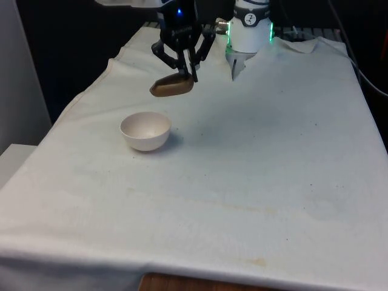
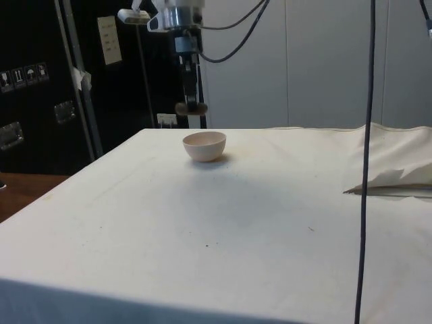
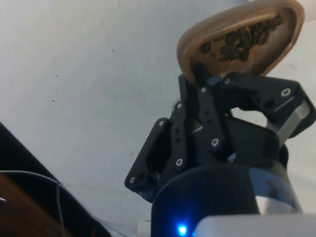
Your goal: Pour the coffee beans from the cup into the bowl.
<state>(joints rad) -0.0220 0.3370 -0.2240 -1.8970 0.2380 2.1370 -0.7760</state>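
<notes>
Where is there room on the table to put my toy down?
Lots of bare white cloth lies between the white bowl and the table's near edge, and all across the front view's right. It is crowded only at the far side, where the pincer holds the brown cup of coffee beans above the cloth, beside the bowl.

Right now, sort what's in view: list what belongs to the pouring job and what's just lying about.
Job:
- gripper, shut on the cup's rim
- brown cup, tilted
- coffee beans in the cup
- white bowl

Lying about:
- white cloth
- hanging black cable
</notes>
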